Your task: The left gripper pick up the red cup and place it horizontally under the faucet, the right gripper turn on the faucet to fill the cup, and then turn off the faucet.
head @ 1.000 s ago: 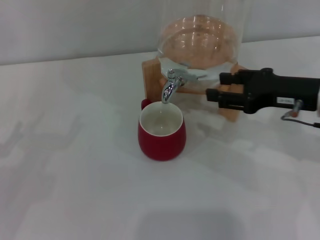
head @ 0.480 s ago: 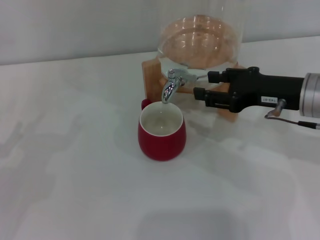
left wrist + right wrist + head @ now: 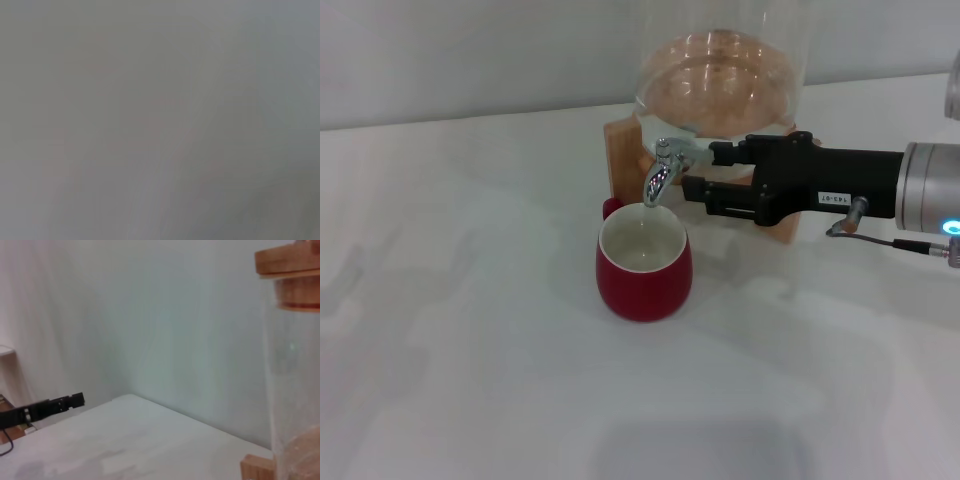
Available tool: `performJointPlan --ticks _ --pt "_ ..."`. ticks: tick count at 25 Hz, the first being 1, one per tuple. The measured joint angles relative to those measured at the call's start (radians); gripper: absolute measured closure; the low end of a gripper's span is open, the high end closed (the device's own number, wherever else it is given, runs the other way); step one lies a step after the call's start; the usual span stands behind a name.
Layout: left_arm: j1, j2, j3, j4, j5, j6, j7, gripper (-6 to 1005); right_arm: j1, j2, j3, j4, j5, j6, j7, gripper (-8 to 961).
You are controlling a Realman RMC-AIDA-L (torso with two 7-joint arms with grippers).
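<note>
Red cup [image 3: 643,265] stands upright on the white table [image 3: 470,330], directly below the downturned spout of the faucet [image 3: 662,172], its white inside facing up and its small loop handle poking out at the back on the robot's left side. Whether any water sits in it cannot be told from the head view. The chrome faucet juts from the clear glass dispenser jar [image 3: 720,75], which rests in a wooden stand [image 3: 625,160] at the back of the table. The right gripper [image 3: 703,172] reaches in level from the robot's right, its black blocky body with the small white label lying in front of the stand, and its two flat jaws are spread apart, one above the other, with an open gap between them. The upper jaw tip sits just beside the faucet's lever end, close enough that contact cannot be judged; the lower jaw tip hangs near the spout's side, above and to the right of the cup's rim, apart from the cup. In the right wrist view the jar's glass wall and wooden lid show at the edge. The left gripper [image 3: 75,400] appears there only as a dark arm far off beyond the table's edge, parked.
</note>
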Motion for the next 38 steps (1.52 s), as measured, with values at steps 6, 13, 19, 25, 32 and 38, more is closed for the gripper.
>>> performJointPlan --ticks 6,13,19,25,32,38 --pt "0.000 0.000 0.000 0.002 0.002 0.005 0.001 135 0.003 0.000 -0.005 0.002 0.010 0.020 -0.006 319" --pt "0.000 0.000 0.002 0.002 0.002 0.016 -0.002 136 0.002 0.000 -0.004 0.001 0.051 0.079 -0.048 319" --pt "0.002 0.000 0.003 0.002 0.002 0.016 -0.004 136 0.006 0.000 -0.005 0.001 0.054 0.120 -0.061 319" --pt "0.002 0.000 0.003 0.001 0.002 0.010 -0.004 136 -0.003 -0.001 0.017 0.000 0.056 0.123 -0.063 319" --pt "0.014 0.000 0.003 0.009 0.002 0.008 -0.006 135 -0.042 -0.002 0.070 0.007 0.066 0.165 -0.058 320" --pt "0.029 0.000 0.002 0.061 0.002 0.014 -0.061 135 -0.093 -0.001 0.093 0.037 0.074 0.180 -0.050 320"
